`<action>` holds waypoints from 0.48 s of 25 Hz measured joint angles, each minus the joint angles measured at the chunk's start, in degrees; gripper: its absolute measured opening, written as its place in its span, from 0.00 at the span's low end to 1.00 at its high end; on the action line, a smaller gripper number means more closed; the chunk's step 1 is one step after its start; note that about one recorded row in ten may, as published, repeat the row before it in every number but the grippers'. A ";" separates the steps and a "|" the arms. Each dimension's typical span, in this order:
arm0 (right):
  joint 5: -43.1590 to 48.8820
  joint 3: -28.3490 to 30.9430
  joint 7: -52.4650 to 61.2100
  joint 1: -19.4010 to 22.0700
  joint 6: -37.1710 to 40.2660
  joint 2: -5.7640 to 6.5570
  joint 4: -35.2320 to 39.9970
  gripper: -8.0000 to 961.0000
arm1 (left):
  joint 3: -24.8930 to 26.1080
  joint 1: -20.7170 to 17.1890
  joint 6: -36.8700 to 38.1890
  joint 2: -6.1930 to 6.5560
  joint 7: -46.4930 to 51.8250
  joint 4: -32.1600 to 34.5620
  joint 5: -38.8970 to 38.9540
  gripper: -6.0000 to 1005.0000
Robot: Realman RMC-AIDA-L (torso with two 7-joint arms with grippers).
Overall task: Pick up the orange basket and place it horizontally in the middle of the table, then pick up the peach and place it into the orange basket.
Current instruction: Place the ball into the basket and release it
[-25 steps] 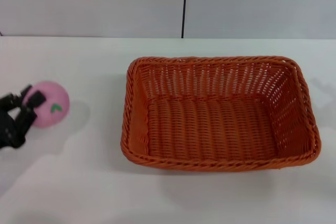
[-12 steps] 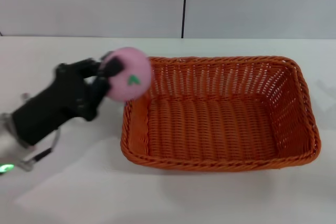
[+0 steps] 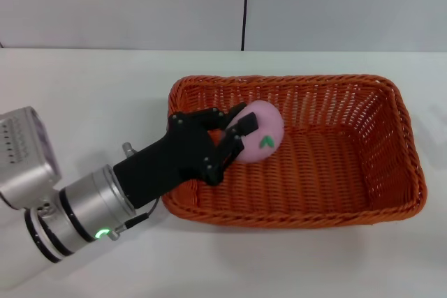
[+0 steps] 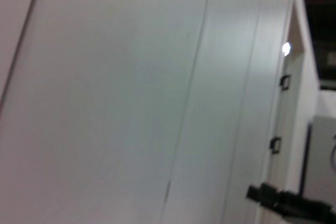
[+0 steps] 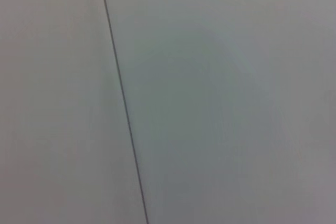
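Observation:
The orange basket (image 3: pixel 335 172) lies lengthwise across the middle of the white table (image 3: pixel 84 88) in the head view. My left gripper (image 3: pixel 241 134) reaches over the basket's left rim and is shut on the peach (image 3: pixel 262 130). The pink peach, with its green leaf mark facing me, hangs above the basket over its left part. The right gripper is out of view. Both wrist views show mostly a pale wall.
A grey wall with a dark vertical seam (image 3: pixel 244 5) stands behind the table. Bare white tabletop lies to the left of the basket and along the front edge.
The left arm lifted the peach from the table's left side and carried it rightward over the basket's rim. The basket has not moved.

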State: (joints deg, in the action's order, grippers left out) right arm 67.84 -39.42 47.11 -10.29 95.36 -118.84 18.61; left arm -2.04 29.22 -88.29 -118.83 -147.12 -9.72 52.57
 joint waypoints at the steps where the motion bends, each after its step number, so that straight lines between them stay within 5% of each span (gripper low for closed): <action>1: 0.00 0.20 0.00 -0.09 0.00 0.02 -0.11 0.51 | 0.38 -0.09 0.92 0.01 -0.48 -0.33 0.01 0.11; 7: 0.01 2.27 0.00 0.05 -0.05 -0.05 -0.31 0.51 | 2.05 -1.14 2.93 0.17 -3.18 -0.02 0.37 0.20; 12: 0.00 5.13 -1.34 0.31 -0.09 -0.07 -1.41 0.52 | 4.67 -3.73 3.05 0.33 -8.08 0.06 0.47 0.38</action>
State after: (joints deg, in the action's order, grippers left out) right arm 67.85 -34.30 45.77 -9.98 95.27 -118.91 17.20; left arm 2.63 25.48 -85.24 -118.50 -155.20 -9.66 53.04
